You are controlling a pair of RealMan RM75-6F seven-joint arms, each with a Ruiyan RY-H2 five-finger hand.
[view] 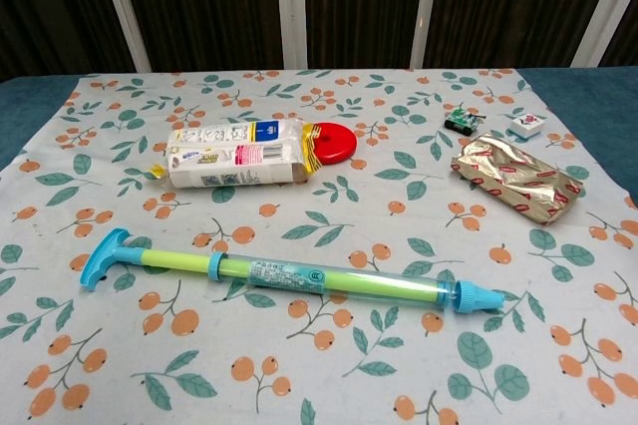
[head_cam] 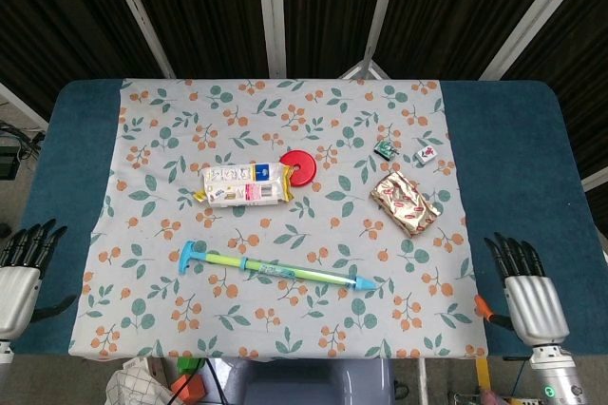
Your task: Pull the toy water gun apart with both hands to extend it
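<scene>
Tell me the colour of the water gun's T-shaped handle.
Light blue; the handle shows best in the chest view.

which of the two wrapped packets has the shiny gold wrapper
The gold foil packet on the right, near the two small objects; the white printed packet beside the red disc is matte.

Head view looks steeply down from above, taking in most of the blue table point(head_cam: 499, 139) and its leaf-and-berry printed cloth point(head_cam: 285, 310) — far enough to catch both near corners of the cloth. Chest view sits low and close, facing across the same printed cloth point(view: 329, 385) — shared ground.
</scene>
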